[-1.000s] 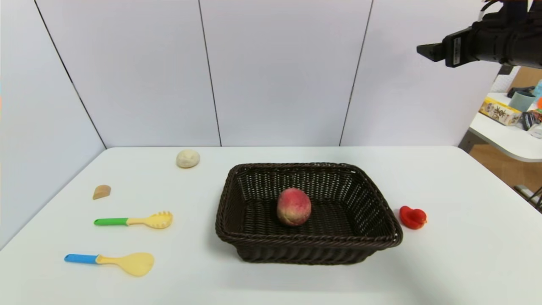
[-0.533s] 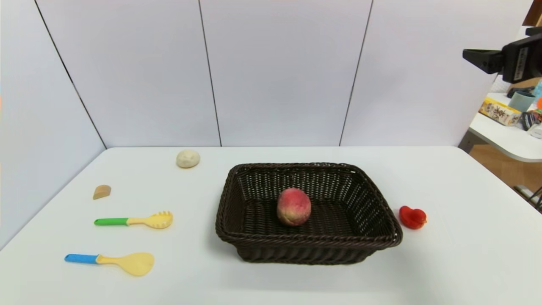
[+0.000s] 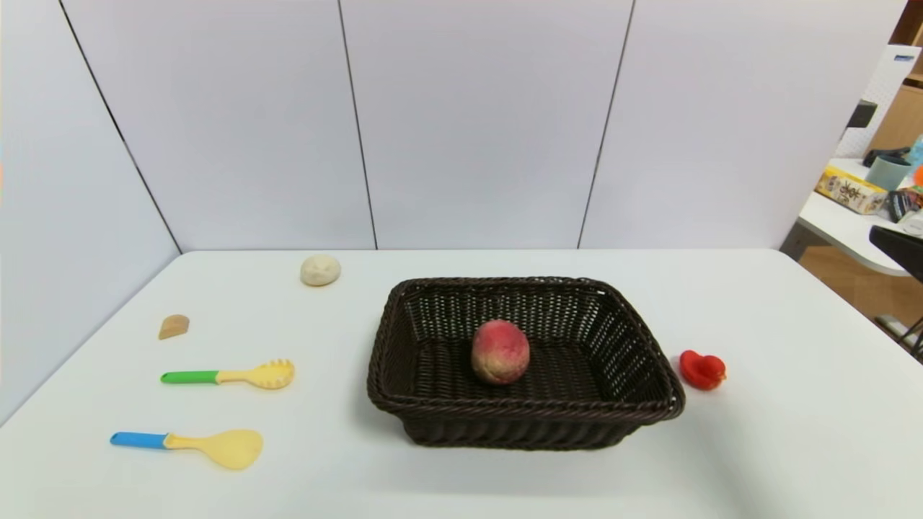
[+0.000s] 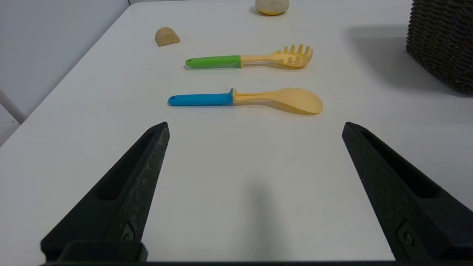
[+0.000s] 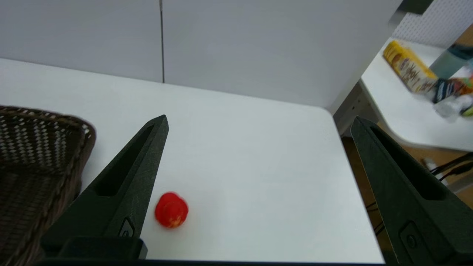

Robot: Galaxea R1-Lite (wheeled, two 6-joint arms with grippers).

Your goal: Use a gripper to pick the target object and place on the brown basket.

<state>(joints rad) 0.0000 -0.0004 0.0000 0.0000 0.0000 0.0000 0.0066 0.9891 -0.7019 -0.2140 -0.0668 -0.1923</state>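
Observation:
The peach-like fruit (image 3: 500, 352) lies inside the brown basket (image 3: 447, 414) at the middle of the white table. My right gripper (image 5: 258, 120) is open and empty, raised over the table's right side; in the head view only a black tip of it (image 3: 898, 249) shows at the right edge. The basket's corner (image 5: 40, 147) shows in the right wrist view. My left gripper (image 4: 255, 125) is open and empty, low over the table's front left; it does not show in the head view. The basket's side (image 4: 439, 40) shows far off in the left wrist view.
A small red lumpy object (image 3: 702, 370) lies right of the basket, also in the right wrist view (image 5: 171, 210). Left of the basket lie a cream ball (image 3: 320, 269), a tan wedge (image 3: 173, 326), a green-handled fork (image 3: 227, 375) and a blue-handled spoon (image 3: 191, 444). A cluttered side table (image 3: 858, 231) stands at the right.
My right gripper has moved down and to the right, from high at the upper right to almost out of the head view. The fruit and basket have not moved.

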